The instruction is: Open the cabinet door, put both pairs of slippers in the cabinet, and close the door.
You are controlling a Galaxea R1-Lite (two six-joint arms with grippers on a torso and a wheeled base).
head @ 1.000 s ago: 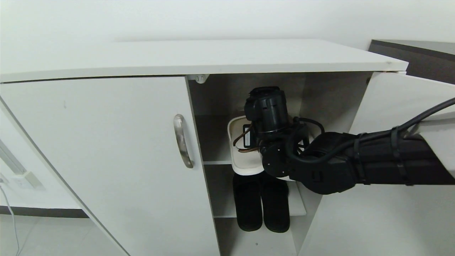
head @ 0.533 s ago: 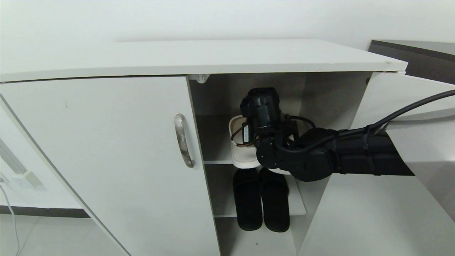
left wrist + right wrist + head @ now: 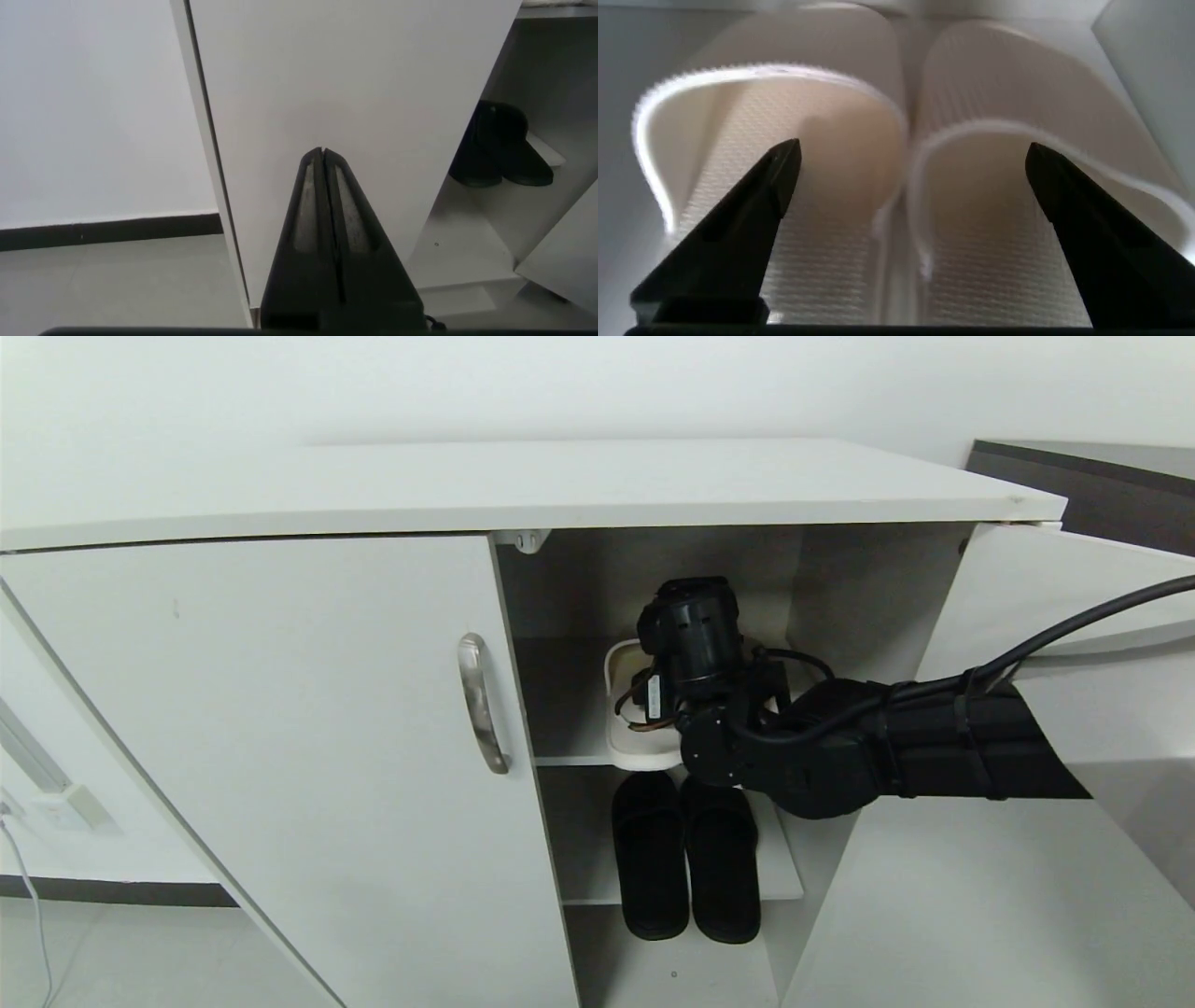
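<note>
Left gripper [image 3: 321, 159]: fingers pressed together, nothing held; seen before the closed left door [image 3: 280, 728].
Cabinet [image 3: 560, 476]: white, left door shut, metal handle [image 3: 478, 705] mounted at that door's inner edge.
White slippers [image 3: 906, 140]: pair laid side by side on the upper shelf, heels at its front edge.
Black slippers [image 3: 686, 859]: pair laid side by side on the lower shelf, directly below the white pair, heels overhanging the front edge.
Right gripper [image 3: 912, 159]: inside the cabinet, fingers spread wide, one over each white slipper; contact cannot be told.
Right door [image 3: 934, 896]: swung open.
</note>
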